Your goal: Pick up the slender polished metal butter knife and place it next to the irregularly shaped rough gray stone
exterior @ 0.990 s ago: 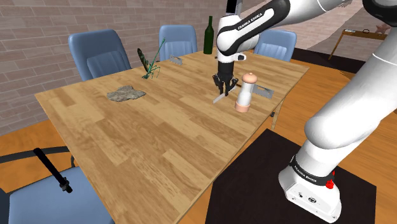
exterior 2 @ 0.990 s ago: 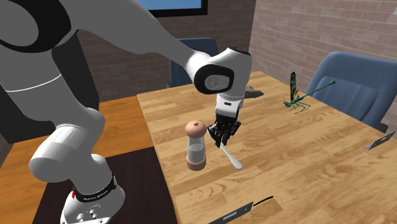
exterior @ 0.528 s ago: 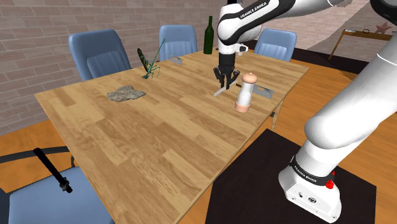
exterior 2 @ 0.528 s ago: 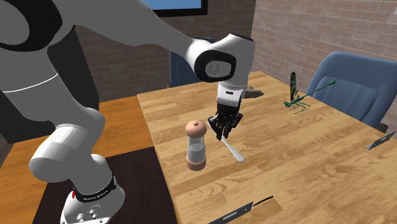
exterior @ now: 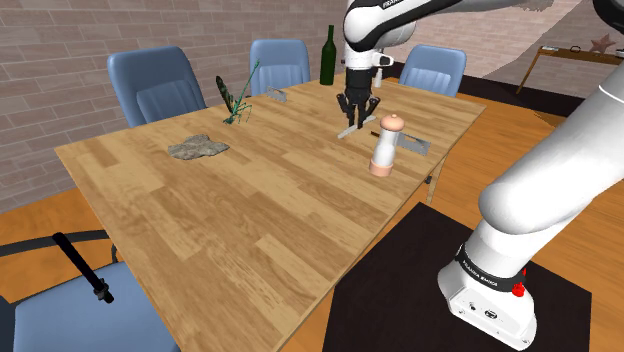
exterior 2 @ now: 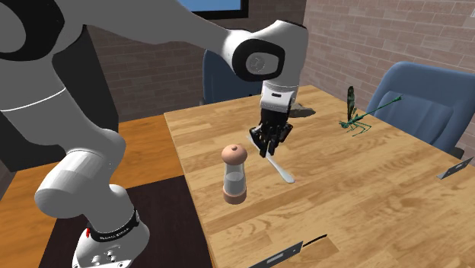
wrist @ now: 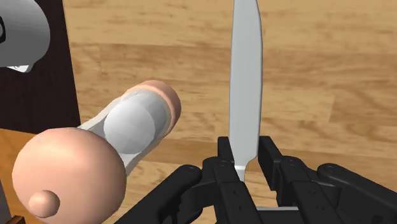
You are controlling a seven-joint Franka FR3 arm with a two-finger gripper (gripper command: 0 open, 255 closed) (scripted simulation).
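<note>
On the shoulder view's left the rough grey stone [exterior: 197, 148] lies flat on the wooden bench [exterior: 230, 230], well apart from the arm. Further right a green dragonfly figure [exterior: 236, 100] stands near the far edge, then a small grey object [exterior: 276, 96] and a dark green bottle [exterior: 328, 55]. Right of these the black pincer [exterior: 352, 118] hangs over the bench with its fingers closed on the handle end of the butter knife [exterior: 347, 130], the pale blade slanting down toward the wood. Just beside the knife stands a shaker [exterior: 386, 143] with a pinkish cap and base. Between the knife and the stone the bench top is bare wood.
</note>
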